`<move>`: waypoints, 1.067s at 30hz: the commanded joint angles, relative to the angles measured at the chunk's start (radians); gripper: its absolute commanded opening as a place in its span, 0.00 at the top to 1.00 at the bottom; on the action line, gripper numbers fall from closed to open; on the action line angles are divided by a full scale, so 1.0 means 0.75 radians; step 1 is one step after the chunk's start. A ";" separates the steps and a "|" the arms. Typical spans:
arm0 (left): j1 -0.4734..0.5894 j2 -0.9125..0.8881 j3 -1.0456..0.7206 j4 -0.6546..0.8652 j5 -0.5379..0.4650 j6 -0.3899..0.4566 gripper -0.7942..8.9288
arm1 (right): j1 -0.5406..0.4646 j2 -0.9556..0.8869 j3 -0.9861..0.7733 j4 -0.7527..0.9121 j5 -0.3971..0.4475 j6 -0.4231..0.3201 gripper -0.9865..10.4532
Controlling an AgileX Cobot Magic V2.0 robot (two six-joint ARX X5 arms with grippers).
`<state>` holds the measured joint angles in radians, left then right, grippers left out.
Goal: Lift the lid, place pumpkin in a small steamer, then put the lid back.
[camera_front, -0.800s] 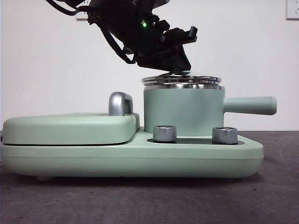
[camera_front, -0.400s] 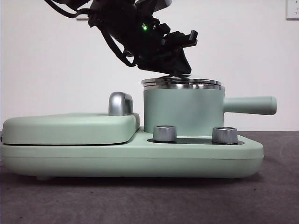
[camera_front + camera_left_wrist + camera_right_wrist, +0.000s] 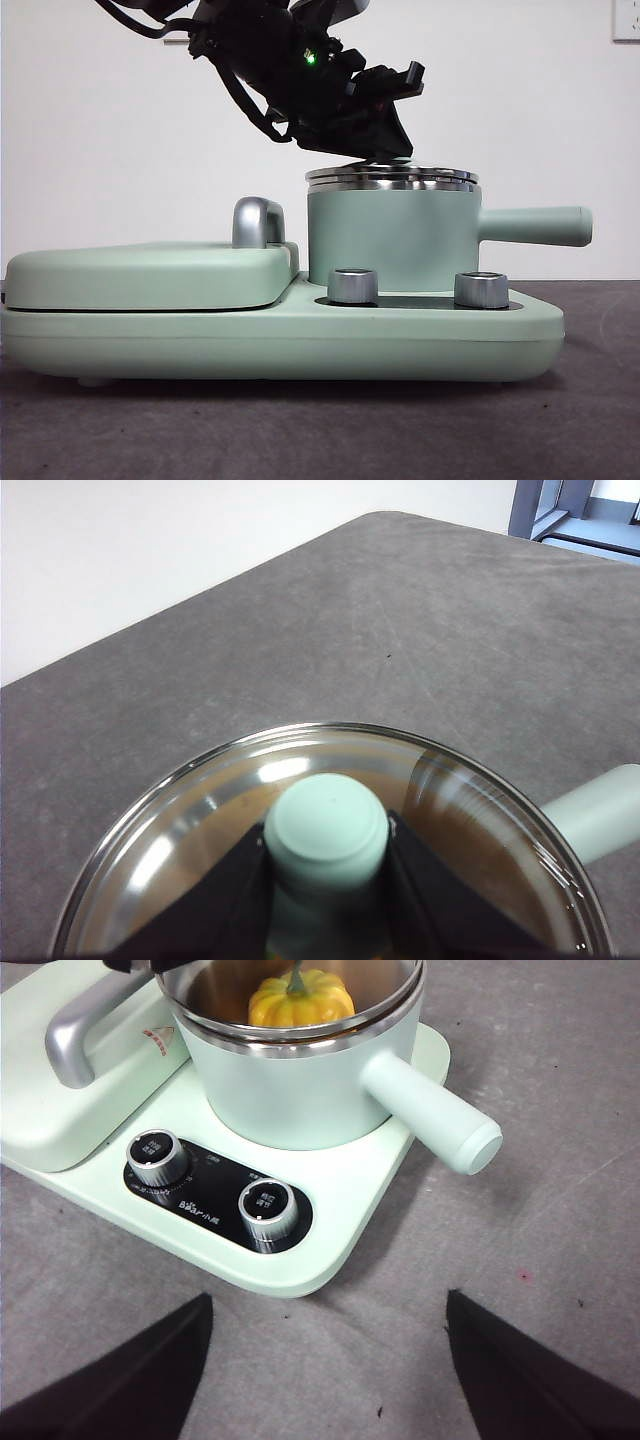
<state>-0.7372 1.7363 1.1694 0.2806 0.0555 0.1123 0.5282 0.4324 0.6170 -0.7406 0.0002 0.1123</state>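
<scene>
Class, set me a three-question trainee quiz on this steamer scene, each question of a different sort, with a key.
1. True or false: the pumpkin lies on the table beside the small steamer.
2. Multiple choice: the left tool is shut on A) the side handle, B) the knob of the lid, C) a metal dial.
3. Fill in: the right tool hangs above the table with its jaws ____.

Key:
1. False; it sits inside the steamer, seen through the glass in the right wrist view.
2. B
3. open
</scene>
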 commanded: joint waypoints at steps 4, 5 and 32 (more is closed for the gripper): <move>-0.012 0.023 0.040 0.044 0.012 0.003 0.91 | 0.008 0.005 0.005 0.010 0.002 0.010 0.60; -0.012 0.025 0.040 0.045 0.012 0.003 0.91 | 0.008 0.005 0.005 0.010 0.002 0.009 0.60; -0.012 0.002 0.040 -0.078 0.022 -0.001 0.63 | 0.008 0.005 0.005 0.010 0.002 0.010 0.60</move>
<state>-0.7372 1.7367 1.1793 0.2279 0.0696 0.1062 0.5282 0.4324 0.6170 -0.7406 0.0002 0.1123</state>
